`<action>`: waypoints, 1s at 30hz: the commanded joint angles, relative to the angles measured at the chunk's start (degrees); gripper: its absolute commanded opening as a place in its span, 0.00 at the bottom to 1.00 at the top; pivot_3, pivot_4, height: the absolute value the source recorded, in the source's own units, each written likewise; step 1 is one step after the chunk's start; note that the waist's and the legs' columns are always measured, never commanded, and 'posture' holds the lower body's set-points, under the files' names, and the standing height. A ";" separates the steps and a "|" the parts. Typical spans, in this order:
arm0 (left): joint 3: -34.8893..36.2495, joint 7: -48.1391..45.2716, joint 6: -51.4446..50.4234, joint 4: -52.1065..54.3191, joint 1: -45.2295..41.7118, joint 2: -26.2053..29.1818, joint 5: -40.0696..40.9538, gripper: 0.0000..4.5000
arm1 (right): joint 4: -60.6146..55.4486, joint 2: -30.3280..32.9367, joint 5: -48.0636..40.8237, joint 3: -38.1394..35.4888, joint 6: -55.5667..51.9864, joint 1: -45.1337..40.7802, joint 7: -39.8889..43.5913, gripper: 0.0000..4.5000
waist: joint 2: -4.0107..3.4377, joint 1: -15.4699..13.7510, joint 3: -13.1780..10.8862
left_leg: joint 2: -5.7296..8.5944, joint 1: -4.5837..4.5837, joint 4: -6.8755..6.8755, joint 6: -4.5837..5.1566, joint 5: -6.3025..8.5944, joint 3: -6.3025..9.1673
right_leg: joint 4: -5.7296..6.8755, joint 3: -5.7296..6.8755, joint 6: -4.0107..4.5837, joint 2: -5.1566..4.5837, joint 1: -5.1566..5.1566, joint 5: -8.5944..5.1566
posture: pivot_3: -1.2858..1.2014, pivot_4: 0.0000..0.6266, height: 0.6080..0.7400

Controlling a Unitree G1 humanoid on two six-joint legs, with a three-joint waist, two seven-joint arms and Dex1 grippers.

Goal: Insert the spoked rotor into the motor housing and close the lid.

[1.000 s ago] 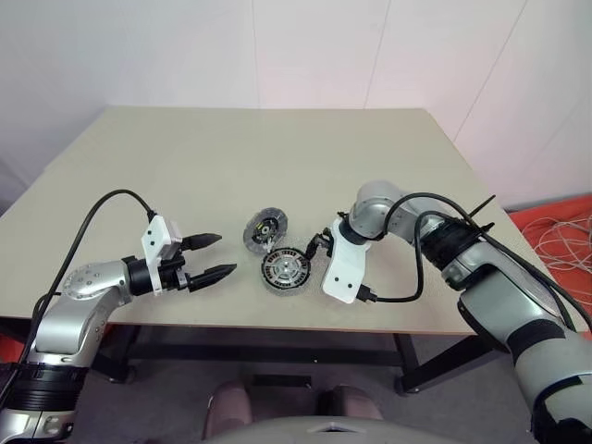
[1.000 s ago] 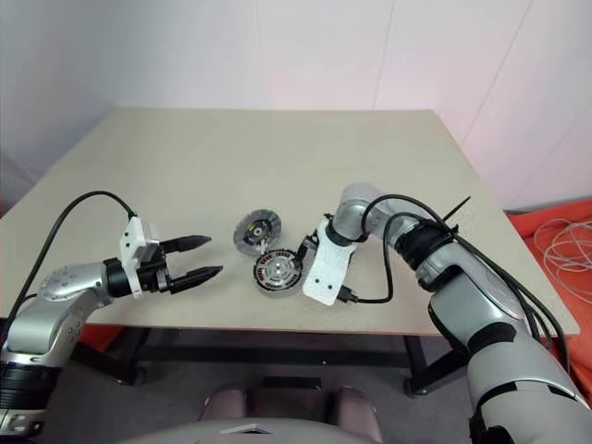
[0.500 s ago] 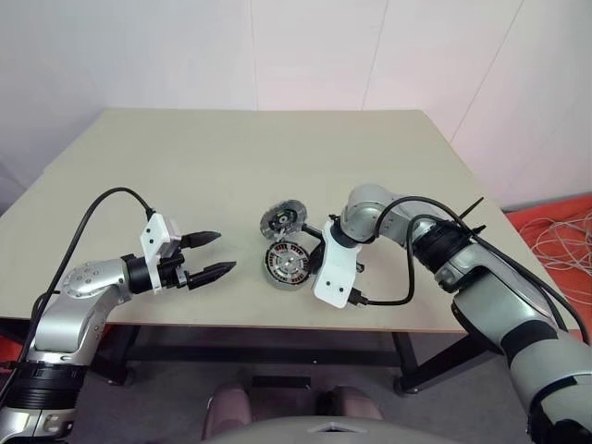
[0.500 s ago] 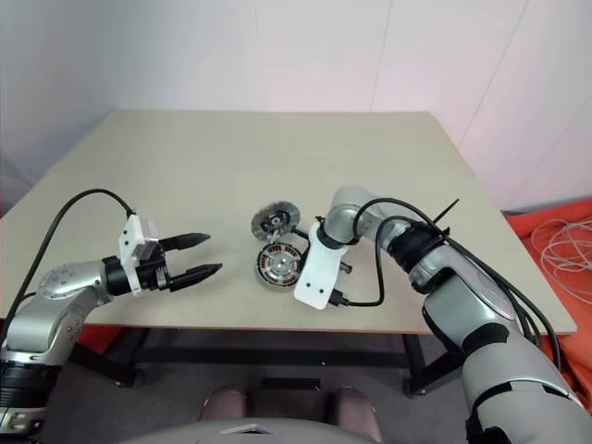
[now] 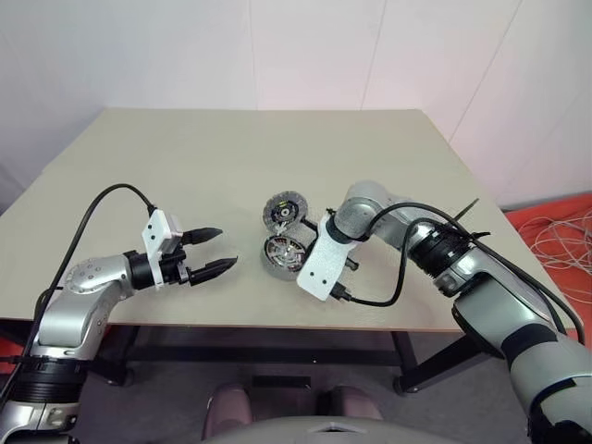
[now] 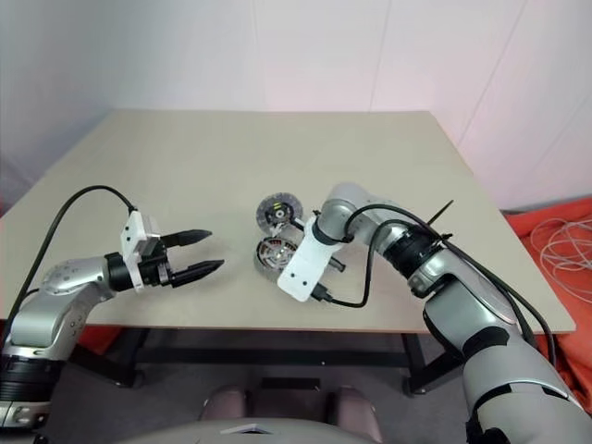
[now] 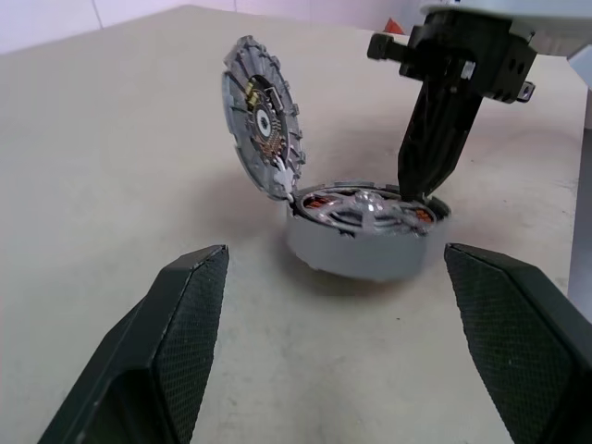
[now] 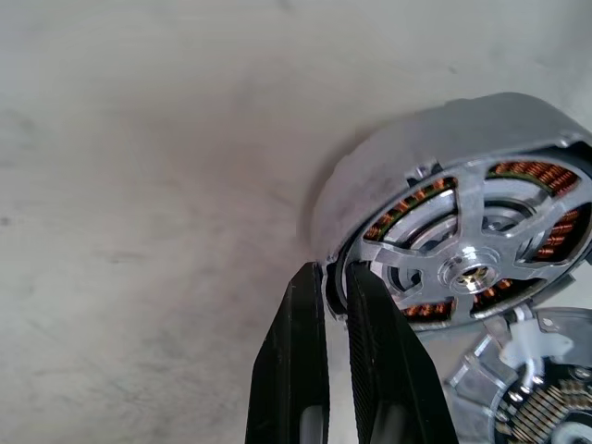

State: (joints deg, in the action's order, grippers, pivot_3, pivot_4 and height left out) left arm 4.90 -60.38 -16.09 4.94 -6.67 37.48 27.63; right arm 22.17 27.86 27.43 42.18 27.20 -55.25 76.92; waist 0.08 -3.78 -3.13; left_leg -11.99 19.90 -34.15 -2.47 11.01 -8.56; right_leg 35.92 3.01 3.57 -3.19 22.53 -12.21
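Right hand (image 8: 335, 277) pinches the motor housing (image 7: 356, 242) rim at frame centre; left hand (image 7: 347, 342) gapes. Tugging could unseat the spoked rotor (image 8: 474, 268).

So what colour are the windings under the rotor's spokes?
Copper-orange windings, between the silver spoked rotor's spokes; clearest in the right wrist view.

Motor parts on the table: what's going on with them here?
The spoked rotor already sits inside the motor housing, copper windings showing between its spokes. The right gripper points down with its fingers pinched shut on the housing's rim. The lid stands tilted up at the housing's edge, not yet closed. The left gripper hovers open off to the side above the table, touching nothing.
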 commanded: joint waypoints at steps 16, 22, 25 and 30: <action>-1.06 -2.12 1.55 -3.32 -4.96 -0.69 -1.17 0.88 | -20.54 7.46 0.32 -7.85 -29.45 2.64 5.54 0.00 | -0.09 -0.39 -0.21 | 0.02 0.19 0.05 0.05 0.05 0.00 | -0.02 0.00 0.03 -0.04 0.17 0.03 | 0.52 0.00 1.00; -1.25 -2.56 2.10 -4.29 -5.73 -1.12 -1.60 0.88 | -26.40 10.04 -0.10 -7.46 -37.90 4.09 11.23 0.00 | -0.21 -0.36 -0.31 | 0.01 0.18 0.06 0.04 0.05 -0.01 | 0.01 -0.01 0.04 -0.02 0.22 0.03 | 0.52 0.00 1.00; -1.38 -2.54 2.37 -4.65 -6.05 -1.41 -1.79 0.88 | -25.55 8.70 0.57 -5.71 -42.37 5.80 11.30 0.00 | -0.21 -0.36 -0.31 | 0.01 0.17 0.07 0.04 0.04 -0.01 | 0.00 -0.01 0.03 -0.02 0.20 0.03 | 0.52 0.00 1.00; -1.28 -2.33 2.56 -4.51 -5.76 -1.54 -1.79 0.88 | -23.82 3.31 -0.58 -5.36 -56.89 8.25 11.62 0.00 | -0.24 -0.40 -0.32 | 0.01 0.16 0.06 0.03 0.04 -0.01 | 0.01 -0.01 0.03 -0.04 0.19 0.03 | 0.52 0.00 1.00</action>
State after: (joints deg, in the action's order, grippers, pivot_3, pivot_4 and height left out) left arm 2.98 -62.47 -14.68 -0.16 -11.49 35.88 25.70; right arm -1.28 32.00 27.65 38.21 -24.69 -46.33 87.49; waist -0.16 -4.18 -3.45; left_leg -11.97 20.05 -34.09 -2.44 11.05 -8.57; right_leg 35.94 3.00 3.60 -3.23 22.71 -12.18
